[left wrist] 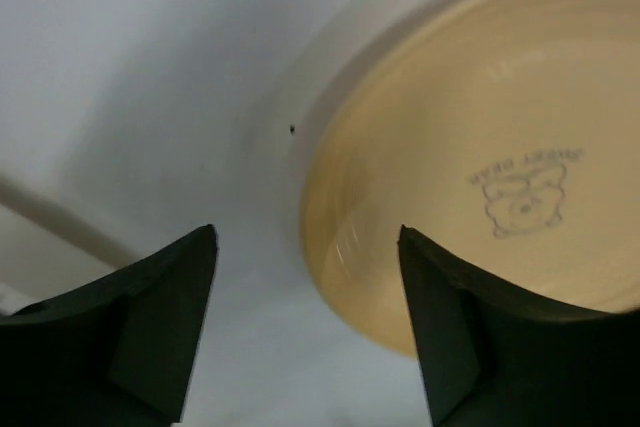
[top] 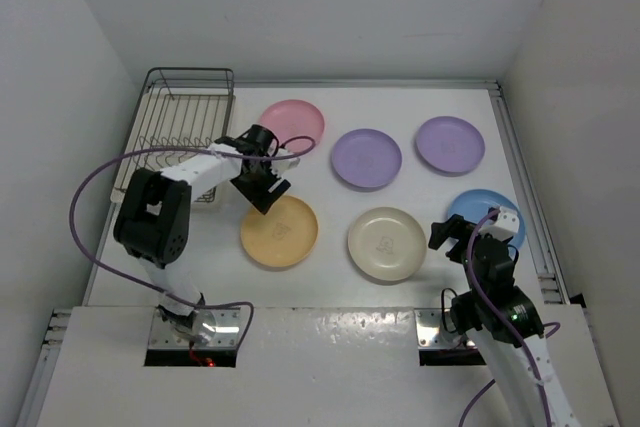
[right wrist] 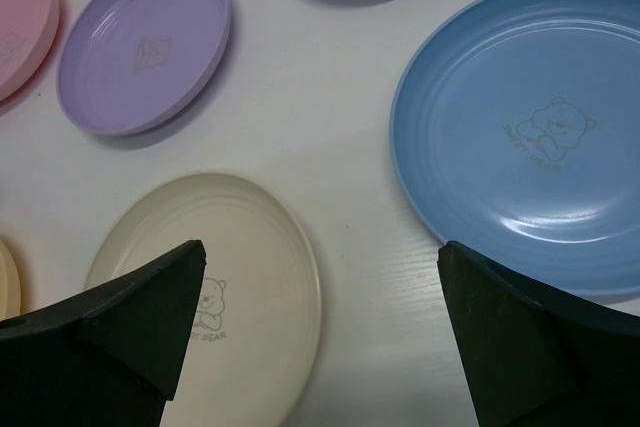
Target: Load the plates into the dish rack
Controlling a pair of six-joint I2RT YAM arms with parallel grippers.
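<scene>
My counter (top: 390, 107) has the dish rack (top: 185, 119) far left. My left end effector (left wrist: 307, 234) is spread wide astride the rim of the orange-yellow plate (left wrist: 480, 167) (holding nothing). The right end effector (right wrist: 320, 247), even wider, hovers between cream plate (right wrist: 230, 247) and light blue plate (right wrist: 530, 127).

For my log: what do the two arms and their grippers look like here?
The left arm and right arm both have white links and bulky black joints. A purple cable loops along each. The left gripper and right gripper have matte black, wedge-shaped fingers.
</scene>
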